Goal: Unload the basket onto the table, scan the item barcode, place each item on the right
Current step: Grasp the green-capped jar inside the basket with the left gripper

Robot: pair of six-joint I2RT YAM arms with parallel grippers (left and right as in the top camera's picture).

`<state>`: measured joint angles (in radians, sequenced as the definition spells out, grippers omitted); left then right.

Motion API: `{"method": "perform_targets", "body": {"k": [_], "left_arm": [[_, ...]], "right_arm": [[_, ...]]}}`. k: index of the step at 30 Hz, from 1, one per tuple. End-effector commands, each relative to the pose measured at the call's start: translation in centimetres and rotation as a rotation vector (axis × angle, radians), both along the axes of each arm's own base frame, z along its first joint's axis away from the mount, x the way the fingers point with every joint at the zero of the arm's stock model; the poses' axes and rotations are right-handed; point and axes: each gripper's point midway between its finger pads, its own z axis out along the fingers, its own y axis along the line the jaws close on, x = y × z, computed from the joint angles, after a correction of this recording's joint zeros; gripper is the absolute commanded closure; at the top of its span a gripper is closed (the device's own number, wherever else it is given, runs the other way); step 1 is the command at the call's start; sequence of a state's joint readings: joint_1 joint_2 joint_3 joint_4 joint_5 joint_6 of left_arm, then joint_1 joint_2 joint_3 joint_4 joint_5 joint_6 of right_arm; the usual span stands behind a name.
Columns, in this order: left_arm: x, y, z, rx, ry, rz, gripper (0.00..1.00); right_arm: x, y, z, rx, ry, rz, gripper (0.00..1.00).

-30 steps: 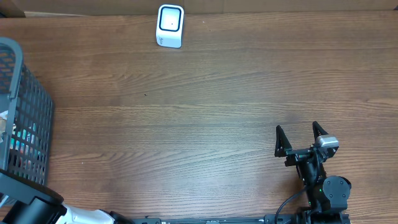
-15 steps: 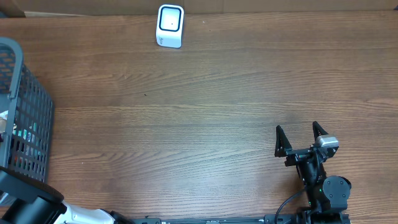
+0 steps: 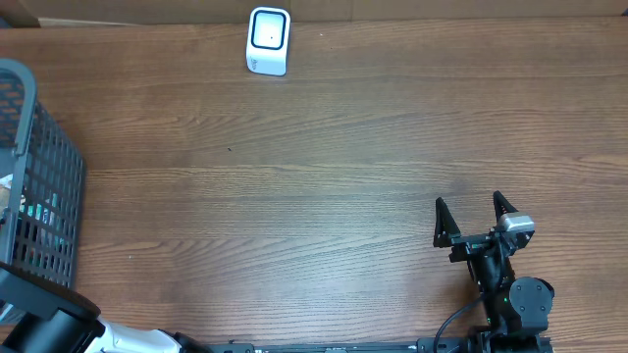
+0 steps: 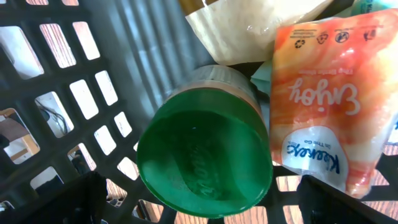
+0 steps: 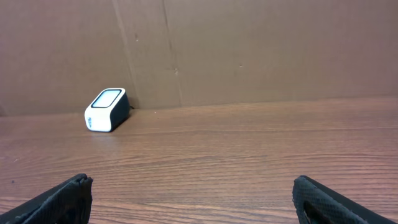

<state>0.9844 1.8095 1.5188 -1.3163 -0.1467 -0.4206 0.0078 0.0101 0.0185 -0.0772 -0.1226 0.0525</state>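
Left gripper (image 4: 199,186) hangs inside the basket (image 3: 49,186) with its two dark fingers spread wide; only their tips show, in the bottom corners of the wrist view, and they pinch nothing.

Largest of all is the table (image 3: 324,186), brown wood with long grain lines. The basket stands at its left edge, a black plastic grid of square holes through which the wood shows. A flat brown cardboard wall (image 5: 249,50) runs along the table's far side.

Inside the basket a jar (image 4: 217,81) lies tilted with its top toward the camera. Its body is pale and ribbed, and its lid (image 4: 205,158) is round, smooth and dark green with raised lettering. The lid sits between the two fingertips, with a gap on each side, so neither finger touches it.

Just to the right of the jar, a glossy orange-and-white tissue pack (image 4: 336,106) lies against it, soft and crinkled. A tan paper pouch (image 4: 249,31) rests above both.

Right gripper (image 3: 469,201) sits low at the table's near right side, well apart from the basket, its pointed black fingers also spread on nothing.

A small white scanner (image 3: 268,39), a rounded box with a dark window, stands at the far edge, well apart from both grippers.
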Motion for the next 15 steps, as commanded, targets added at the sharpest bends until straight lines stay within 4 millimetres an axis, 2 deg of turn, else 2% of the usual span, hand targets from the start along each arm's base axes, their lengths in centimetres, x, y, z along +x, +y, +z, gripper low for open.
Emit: {"method": "perform_targets", "body": {"k": [1, 7, 15], "left_arm": [[-1.0, 0.2, -0.7, -0.004, 0.031, 0.046, 0.0], [-0.9, 0.9, -1.1, 0.019, 0.014, 0.058, 0.0], [-1.3, 0.2, -3.6, 0.005, 0.019, 0.078, 0.04]], "right_arm": [[0.0, 0.0, -0.3, 0.0, 0.0, -0.005, 0.0], [0.0, 0.0, -0.3, 0.0, 0.0, -0.005, 0.0], [0.0, 0.0, -0.2, 0.0, -0.001, -0.005, 0.0]]}}
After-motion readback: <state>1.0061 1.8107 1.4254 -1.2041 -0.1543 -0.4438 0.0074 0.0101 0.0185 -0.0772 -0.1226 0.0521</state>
